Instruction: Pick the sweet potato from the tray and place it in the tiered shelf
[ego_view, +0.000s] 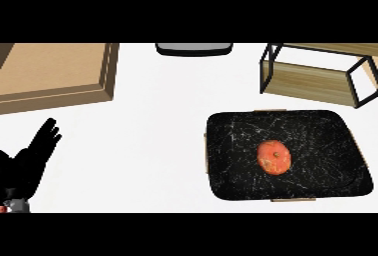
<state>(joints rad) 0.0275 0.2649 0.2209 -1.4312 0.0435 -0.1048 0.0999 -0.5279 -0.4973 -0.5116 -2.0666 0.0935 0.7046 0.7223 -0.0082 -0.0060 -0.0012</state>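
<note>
- Left hand (26, 162): rests at the lower left edge, fingers straight and spread, holding nothing.
- Black tray (236, 135): sits on the counter at right.
- Tiered shelf (310, 82): stands just beyond the tray.
- Sweet potato (274, 157): lies at the tray's centre.

We're looking down on the white counter (162, 130): black marbled tray (221, 190) sitting at four o'clock, tiered shelf (310, 82) at two, a shallow wooden box (52, 75) at ten, and a dark-rimmed object (193, 48) at twelve, partly cut off.
</note>
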